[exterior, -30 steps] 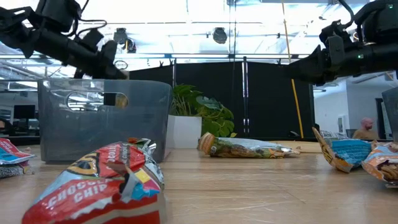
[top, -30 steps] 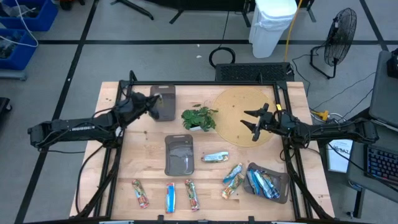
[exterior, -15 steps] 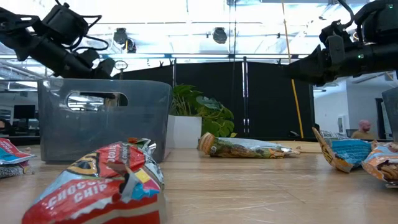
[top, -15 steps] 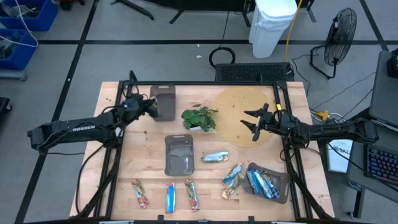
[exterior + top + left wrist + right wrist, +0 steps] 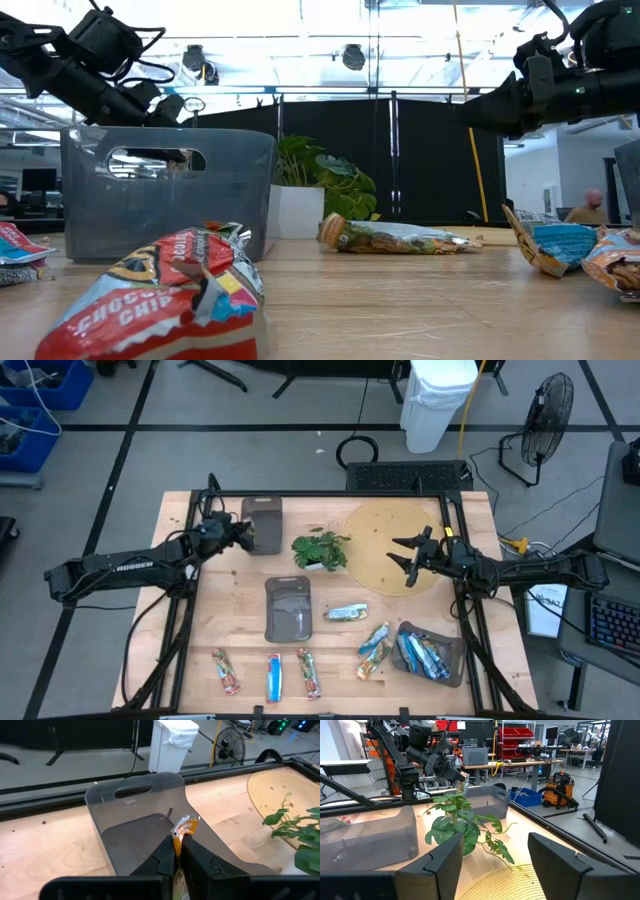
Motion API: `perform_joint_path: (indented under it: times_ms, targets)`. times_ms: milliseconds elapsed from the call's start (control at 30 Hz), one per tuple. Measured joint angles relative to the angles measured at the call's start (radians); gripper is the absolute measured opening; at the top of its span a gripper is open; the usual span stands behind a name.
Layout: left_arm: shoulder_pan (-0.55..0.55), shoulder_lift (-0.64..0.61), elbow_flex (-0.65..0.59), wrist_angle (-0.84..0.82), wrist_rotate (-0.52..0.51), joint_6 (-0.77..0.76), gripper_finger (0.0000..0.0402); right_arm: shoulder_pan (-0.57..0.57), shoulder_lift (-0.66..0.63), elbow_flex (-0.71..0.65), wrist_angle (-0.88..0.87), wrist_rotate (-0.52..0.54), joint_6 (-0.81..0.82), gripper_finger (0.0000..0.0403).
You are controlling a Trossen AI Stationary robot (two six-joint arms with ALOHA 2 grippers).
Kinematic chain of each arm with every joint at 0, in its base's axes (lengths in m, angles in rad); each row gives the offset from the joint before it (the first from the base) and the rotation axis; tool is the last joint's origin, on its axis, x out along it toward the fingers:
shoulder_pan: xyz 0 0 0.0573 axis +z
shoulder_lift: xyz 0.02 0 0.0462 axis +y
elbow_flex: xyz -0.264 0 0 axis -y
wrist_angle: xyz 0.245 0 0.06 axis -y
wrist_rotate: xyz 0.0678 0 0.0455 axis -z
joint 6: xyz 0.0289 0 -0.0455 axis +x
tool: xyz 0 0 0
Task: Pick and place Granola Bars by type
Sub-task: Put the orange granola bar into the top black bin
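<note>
1. The left gripper (image 5: pixel 176 854) is pinching an orange-ended granola bar (image 5: pixel 184 826) between its closed fingers, hovering right over the far grey tray (image 5: pixel 265 510) at the back of the wooden table (image 5: pixel 240 585).
2. The right gripper (image 5: pixel 408 552) is hanging over the round woven mat (image 5: pixel 375 530) with its fingers spread wide and nothing between them.
3. A small leafy plant (image 5: pixel 320 550) in a white pot is sitting between that far tray and the mat.
4. A second grey tray (image 5: pixel 288 608) is sitting mid-table, with a silver-blue bar (image 5: pixel 346 612) lying just beside it.
5. A third tray (image 5: pixel 430 652) near the front right corner is holding a bunch of blue-wrapped bars (image 5: pixel 420 654), and two more bars (image 5: pixel 375 647) are lying just outside it.
6. Along the front edge, a red multicolour bar (image 5: pixel 226 670), a blue bar (image 5: pixel 273 677) and another red multicolour bar (image 5: pixel 309 672) are lying in a row, apart from each other.
7. Room stuff: grey floor with black tape lines, a white bin (image 5: pixel 436 400) and a floor fan (image 5: pixel 545 415) behind the table, blue crates (image 5: pixel 40 400) off in the corner.
8. In the low view a person (image 5: pixel 590 207) is showing far off in the background, under bright ceiling lights.
</note>
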Motion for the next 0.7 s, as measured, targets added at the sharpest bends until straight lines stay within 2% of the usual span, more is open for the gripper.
perform_joint_path:
  times_ms: [400, 500, 700]
  targets:
    - [0.000, 0.000, 0.000, 0.006, -0.002, 0.036, 0.0043, 0.000, 0.000, 0.000, 0.000, 0.000, 0.008, 0.0212]
    - [0.000, 0.000, 0.000, 0.017, -0.001, 0.036, 0.0070, 0.000, 0.000, 0.000, -0.001, 0.000, 0.008, 0.0212]
    - [0.000, 0.000, 0.000, 0.022, -0.001, 0.036, 0.0158, 0.000, 0.000, 0.000, -0.001, 0.000, 0.008, 0.0212]
